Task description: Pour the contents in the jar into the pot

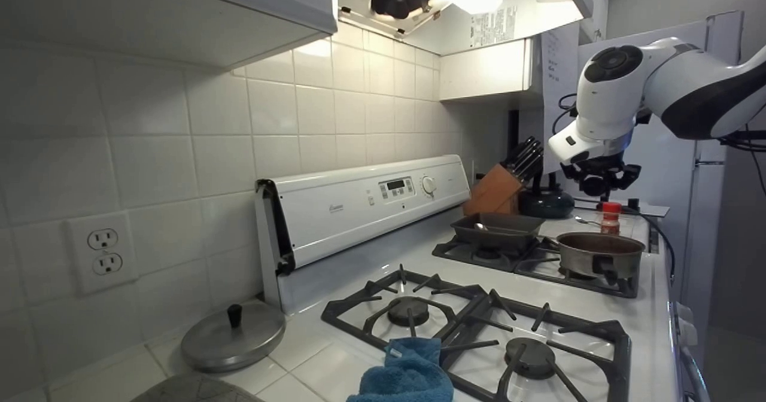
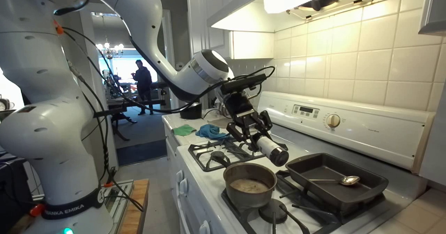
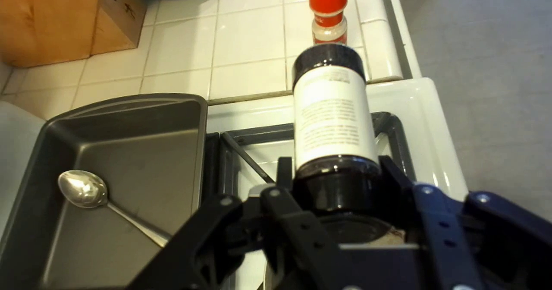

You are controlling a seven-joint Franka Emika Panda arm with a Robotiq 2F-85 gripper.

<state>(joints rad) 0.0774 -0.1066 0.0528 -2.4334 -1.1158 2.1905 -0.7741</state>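
The black two-fingered hand (image 3: 338, 186) holds a cylindrical, white-labelled jar (image 3: 334, 113) with dark ends, its fingers clamped on opposite sides of it, near one end. In an exterior view the jar is tilted — its free black end angled downward — and it hangs higher than the rim of the round, grey metal pot (image 2: 244, 199), apart from it. I cannot tell whether that end is capped. The pot sits on a black iron grate (image 1: 629, 287) of the white gas stove (image 2: 366, 117), its dark handle sticking out, with pale beige contents (image 2: 249, 186) inside. Just beside it on the stove, a dark grey, rectangular metal baking pan (image 2: 327, 168) carries a shiny silver spoon (image 2: 349, 180).

On the white tiled surface (image 3: 246, 39) past the pot's end of the stove are a clear seasoning bottle (image 3: 328, 11) with a red cap, a brown wooden knife block (image 1: 494, 191) with black-handled knives (image 1: 526, 157) and, next to the block, a dark, round kettle (image 1: 546, 203). By the stove's opposite end, a round, silvery metal lid (image 1: 233, 339) with a black knob lies on the tiles, a blue, fuzzy cloth (image 1: 413, 372) lies at the stove's edge, and a thin green cloth (image 2: 184, 130) lies near it. In the background of an exterior view stands a dark-clothed person (image 2: 143, 80).
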